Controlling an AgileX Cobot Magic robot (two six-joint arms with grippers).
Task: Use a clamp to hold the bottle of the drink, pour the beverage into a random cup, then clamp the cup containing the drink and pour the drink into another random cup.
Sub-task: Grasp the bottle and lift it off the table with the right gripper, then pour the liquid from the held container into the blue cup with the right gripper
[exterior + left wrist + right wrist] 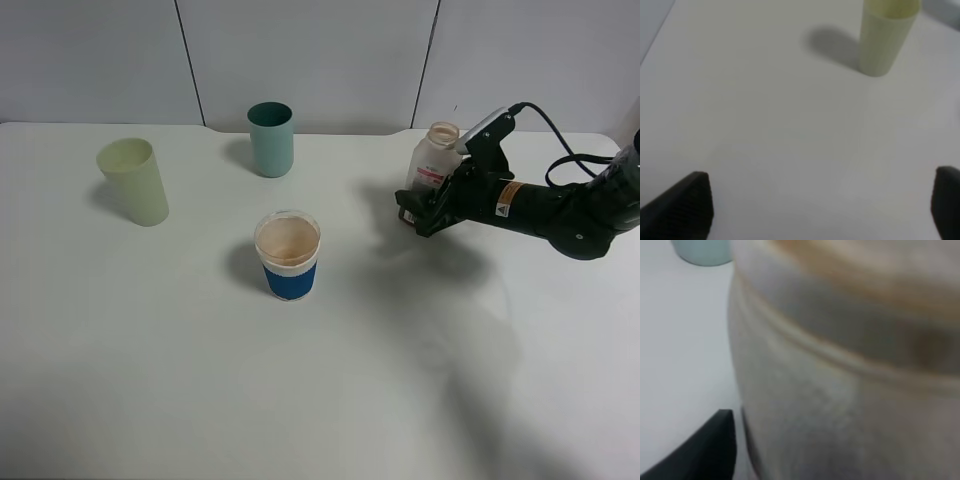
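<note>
Right tool (415, 212): jaws either side of the lower body of the bottle (432, 160), with one dark finger (705, 450) just beside its wall in the wrist view. Cannot tell whether clamped on it or only close round it. Bottle upright and uncapped, wide neck up, white-and-pink label showing above the tool, brownish tint toward the top in the close view. Base hidden behind the tool, so cannot tell whether resting on the bench (200, 400) or lifted off it. Placed at the right of the bench, toward the back.

Left tool (815, 210): jaws wide, nothing between them, bench below.

Further out: short white cup with the blue band (288, 255) near mid-bench, upright, tan inside, well apart from the bottle. Behind it, teal tumbler (271, 138), upright, close to the back edge. At the far left, pale yellow-green tumbler (133, 180), upright, ahead of the left tool and well apart from it.
</note>
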